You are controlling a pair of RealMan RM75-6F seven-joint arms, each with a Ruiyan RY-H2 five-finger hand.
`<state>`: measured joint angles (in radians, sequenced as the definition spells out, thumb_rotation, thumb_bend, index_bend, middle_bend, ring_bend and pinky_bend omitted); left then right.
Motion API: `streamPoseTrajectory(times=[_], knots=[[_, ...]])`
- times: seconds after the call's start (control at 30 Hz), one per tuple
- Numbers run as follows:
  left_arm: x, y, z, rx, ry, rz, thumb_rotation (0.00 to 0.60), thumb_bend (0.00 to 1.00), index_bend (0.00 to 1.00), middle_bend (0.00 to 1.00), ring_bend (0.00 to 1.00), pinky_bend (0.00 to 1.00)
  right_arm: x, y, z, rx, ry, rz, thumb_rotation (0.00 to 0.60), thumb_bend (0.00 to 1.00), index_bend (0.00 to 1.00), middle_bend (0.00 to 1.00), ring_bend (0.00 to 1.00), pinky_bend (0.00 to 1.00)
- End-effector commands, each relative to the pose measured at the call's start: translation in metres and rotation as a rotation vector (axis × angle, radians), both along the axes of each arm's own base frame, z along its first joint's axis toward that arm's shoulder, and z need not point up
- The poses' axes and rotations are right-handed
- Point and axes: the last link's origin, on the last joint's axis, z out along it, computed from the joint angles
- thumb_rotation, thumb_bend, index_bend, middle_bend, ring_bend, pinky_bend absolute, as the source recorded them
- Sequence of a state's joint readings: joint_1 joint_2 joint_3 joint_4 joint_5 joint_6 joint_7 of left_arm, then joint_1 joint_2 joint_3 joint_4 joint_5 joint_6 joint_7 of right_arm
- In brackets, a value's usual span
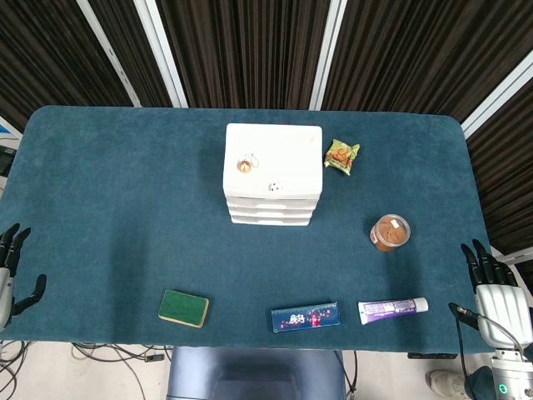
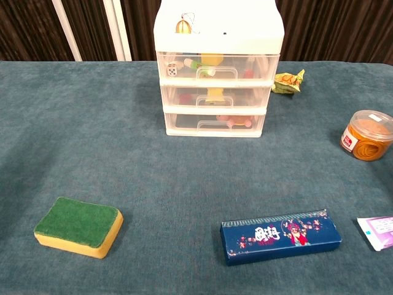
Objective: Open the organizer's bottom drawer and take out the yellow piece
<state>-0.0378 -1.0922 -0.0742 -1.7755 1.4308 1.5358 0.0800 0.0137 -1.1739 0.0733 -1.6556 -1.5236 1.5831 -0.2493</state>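
**Drawers closed, both hands at the table's near corners**

On the teal table (image 1: 125, 208) a white three-drawer organizer (image 2: 216, 74) is set toward the far edge, all drawers pushed in. Through the clear front of the bottom drawer (image 2: 215, 121) small pieces are seen, pinkish and red ones among them; a yellow piece cannot be told there for certain. The left hand (image 1: 12, 271) is held off the near left corner, fingers spread, nothing held. The right hand (image 1: 493, 287) is held off the near right corner, fingers likewise apart and empty. A green sponge (image 2: 78, 225), a blue box (image 2: 280, 235), a tube (image 1: 393, 309), a lidded tub (image 2: 367, 135) and a snack packet (image 1: 341, 156) are laid around.
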Motion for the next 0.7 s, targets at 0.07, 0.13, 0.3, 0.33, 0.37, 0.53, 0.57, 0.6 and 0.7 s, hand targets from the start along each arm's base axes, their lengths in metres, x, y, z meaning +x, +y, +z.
streamPoseTrajectory(times=[0.07,0.13,0.3,0.33,0.37,0.53,0.57,0.6,0.7], knots=[[0.0002,-0.0002,0.0007,0.002,-0.010,0.004,0.600,0.40,0.00,0.00,0.00,0.00,-0.0001,-0.0002,-0.0002,0.001,-0.001,-0.002,0.600,0.02,0.05,0.00,0.16,0.22],[-0.0001,-0.0002,0.0011,0.001,-0.009,0.005,0.600,0.40,0.00,0.00,0.00,0.00,-0.0001,-0.0006,-0.0005,0.002,-0.002,-0.002,0.600,0.02,0.05,0.00,0.16,0.22],[-0.0005,-0.0003,0.0019,0.008,-0.005,0.004,0.600,0.40,0.00,0.00,0.00,0.00,-0.0009,-0.0007,-0.0017,0.016,-0.005,-0.013,0.600,0.02,0.05,0.01,0.17,0.22],[-0.0002,-0.0001,0.0021,0.010,-0.009,0.003,0.600,0.40,0.00,0.00,0.00,0.00,-0.0010,-0.0009,-0.0019,0.019,-0.005,-0.015,0.600,0.02,0.05,0.01,0.17,0.22],[0.0000,0.0001,0.0023,0.011,-0.011,0.002,0.600,0.40,0.00,0.00,0.00,0.00,-0.0010,-0.0010,-0.0019,0.020,-0.005,-0.015,0.600,0.02,0.05,0.01,0.17,0.22],[-0.0002,0.0001,0.0021,0.012,-0.011,0.000,0.600,0.40,0.00,0.00,0.00,0.00,-0.0011,-0.0011,-0.0018,0.022,-0.006,-0.018,0.600,0.02,0.05,0.01,0.17,0.22],[0.0000,0.0000,0.0019,0.011,-0.011,-0.001,0.600,0.40,0.00,0.00,0.00,0.00,-0.0011,-0.0008,-0.0014,0.021,-0.007,-0.018,0.600,0.02,0.05,0.01,0.17,0.22],[0.0001,-0.0001,0.0018,0.011,-0.011,-0.002,0.600,0.40,0.00,0.00,0.00,0.00,-0.0008,-0.0007,-0.0010,0.019,-0.008,-0.017,0.600,0.02,0.05,0.01,0.17,0.22],[0.0003,-0.0004,0.0015,0.011,-0.016,0.002,0.600,0.40,0.00,0.00,0.00,0.00,-0.0004,-0.0006,-0.0003,0.017,-0.014,-0.015,0.600,0.02,0.05,0.01,0.17,0.22]])
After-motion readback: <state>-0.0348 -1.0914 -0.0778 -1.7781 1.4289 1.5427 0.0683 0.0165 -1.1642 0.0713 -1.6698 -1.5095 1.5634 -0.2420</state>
